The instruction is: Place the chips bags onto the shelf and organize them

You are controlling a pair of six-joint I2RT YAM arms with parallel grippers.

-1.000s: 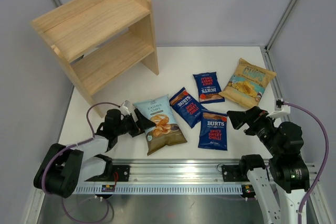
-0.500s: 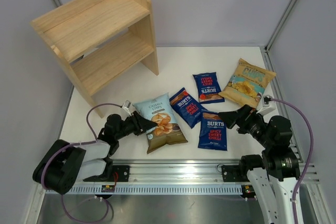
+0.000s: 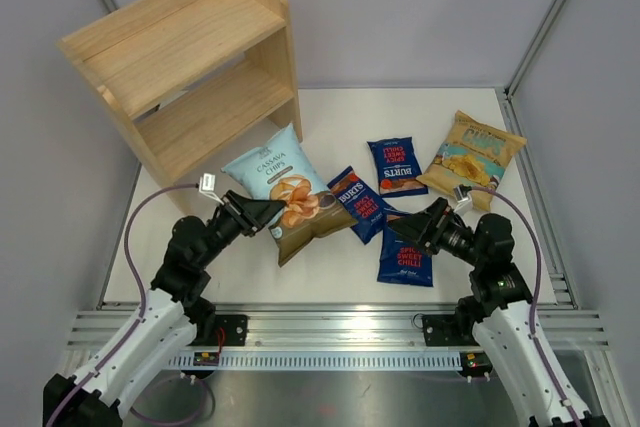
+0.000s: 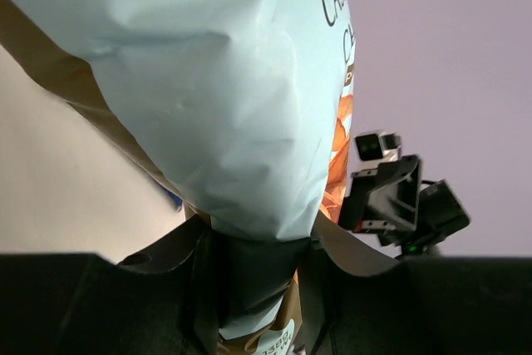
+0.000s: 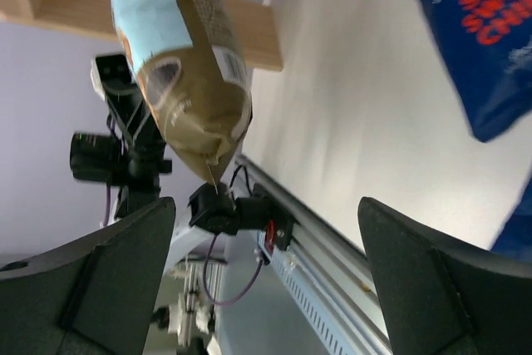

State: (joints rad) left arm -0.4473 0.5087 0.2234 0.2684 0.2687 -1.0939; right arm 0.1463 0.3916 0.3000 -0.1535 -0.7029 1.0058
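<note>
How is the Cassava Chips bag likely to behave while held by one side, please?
Probably light: the Cassava Chips bag is held up from a pinch at one side by the left jaws. Likely floppy and slippery: its glossy film creases near the grip, so it may swing.

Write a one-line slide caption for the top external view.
Left gripper holds the Cassava Chips bag aloft near the shelf; the open right gripper hovers over a dark blue Burts bag.

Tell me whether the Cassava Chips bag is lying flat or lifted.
Lifted: the Cassava Chips bag is off the table, left edge clamped by the fingers of the left gripper.
</note>
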